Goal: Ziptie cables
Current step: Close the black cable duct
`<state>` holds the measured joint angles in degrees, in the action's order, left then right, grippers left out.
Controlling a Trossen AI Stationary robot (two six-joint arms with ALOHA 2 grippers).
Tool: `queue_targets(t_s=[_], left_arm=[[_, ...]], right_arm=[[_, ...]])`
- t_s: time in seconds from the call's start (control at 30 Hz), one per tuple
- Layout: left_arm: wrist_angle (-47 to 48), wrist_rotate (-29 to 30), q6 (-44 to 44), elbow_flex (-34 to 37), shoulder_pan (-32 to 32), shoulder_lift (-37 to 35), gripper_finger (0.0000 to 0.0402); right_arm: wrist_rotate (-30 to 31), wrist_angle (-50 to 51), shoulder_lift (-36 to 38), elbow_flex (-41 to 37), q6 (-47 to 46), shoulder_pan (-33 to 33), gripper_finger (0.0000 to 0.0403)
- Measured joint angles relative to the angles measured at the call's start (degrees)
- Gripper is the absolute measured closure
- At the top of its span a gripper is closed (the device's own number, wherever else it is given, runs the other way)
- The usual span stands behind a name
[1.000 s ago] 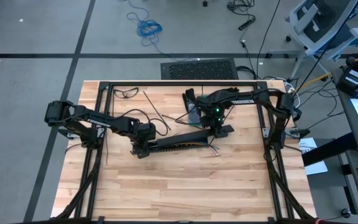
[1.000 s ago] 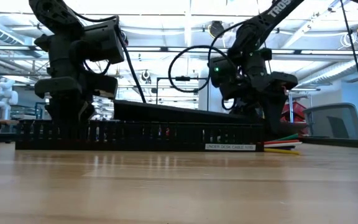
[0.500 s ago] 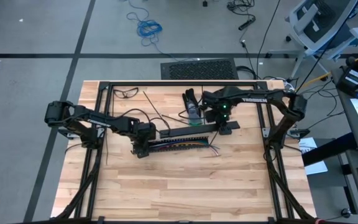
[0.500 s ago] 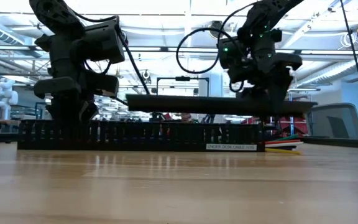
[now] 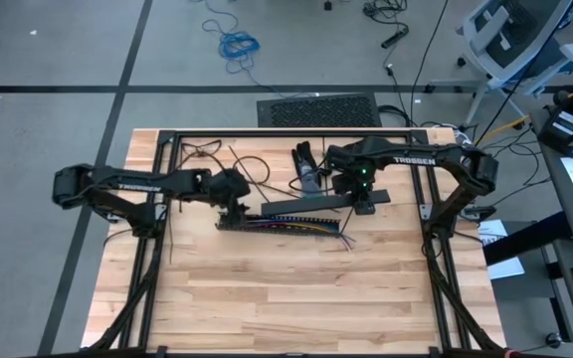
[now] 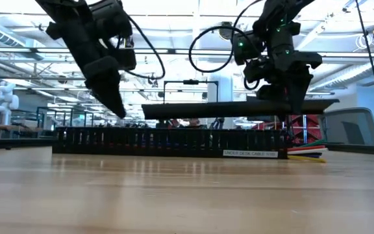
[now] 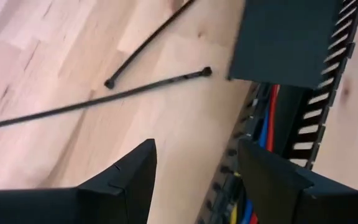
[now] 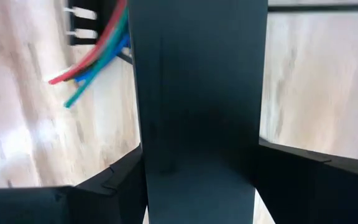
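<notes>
The cables [image 5: 301,227] lie in a long black slotted rail [image 5: 282,223] that rests on the table's middle. Their coloured ends [image 6: 307,153] stick out of its right end. My right gripper [image 5: 366,202] is shut on the rail's flat black cover [image 6: 239,108], above the rail. My left gripper [image 5: 235,205] hangs open above the rail's left end [image 6: 63,140], touching nothing. In the left wrist view bare table and the rail's slotted edge show between its fingers. Two zipties [image 7: 104,99] lie on the wood just beyond the rail, toward the far edge. My right gripper pinches the cover near its right end, one finger on each long edge [image 8: 148,149]. The fingers [image 6: 296,97] point down from above and lie across the cover. The cover hangs about level, lifted clear above the rail.
A black frame [image 5: 286,132] runs around the table's far and side edges. Gloves [image 5: 306,164] and loose black wires [image 5: 202,149] lie near the far edge. Bare wood stretches toward the near edge [image 5: 286,308].
My right gripper has risen with the cover, which first came up at its left end and now hangs level, clear of the rail. My left gripper has lifted off the rail's left end, tipping and moving toward the far edge. The rail's left end has shifted a little.
</notes>
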<state>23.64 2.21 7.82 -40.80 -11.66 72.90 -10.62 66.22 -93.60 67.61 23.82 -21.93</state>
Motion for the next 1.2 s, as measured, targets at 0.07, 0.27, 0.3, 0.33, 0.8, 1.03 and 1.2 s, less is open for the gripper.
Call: queue_targets(t_s=[0.07, 0.27, 0.3, 0.33, 0.8, 1.03, 1.2], left_arm=[[0.8, 0.0, -1.1, -0.1, -0.5, -0.5, 0.0185], [1.1, -0.1, -5.6, -2.1, -0.6, -1.3, 0.0185], [0.9, 0.0, -6.3, -2.5, -0.8, -1.3, 0.0185], [0.6, 0.2, -7.0, -2.8, -1.0, -1.3, 0.0185], [0.9, 1.3, -8.6, -3.4, -5.7, -1.7, 0.0185], [0.4, -1.3, -8.6, -3.4, -5.7, -1.7, 0.0185], [-3.6, -4.2, -6.7, -3.6, -5.7, -1.7, 0.0185]], right_arm=[[1.1, 0.2, 0.1, 0.0, -1.6, 0.6, 0.0168], [2.7, 0.3, 0.5, 0.0, -5.6, 5.1, 0.0168], [3.9, 0.3, 0.5, 0.0, -6.5, 6.1, 0.0168], [5.0, 0.3, 0.8, 0.0, -7.7, 7.0, 0.0168], [19.1, -2.5, 9.5, -4.8, -37.1, 23.1, 0.0167], [22.4, -2.8, 10.2, -10.0, -39.6, 32.1, 0.0167], [22.6, -5.9, 10.2, -13.6, -40.0, 32.6, 0.0167]])
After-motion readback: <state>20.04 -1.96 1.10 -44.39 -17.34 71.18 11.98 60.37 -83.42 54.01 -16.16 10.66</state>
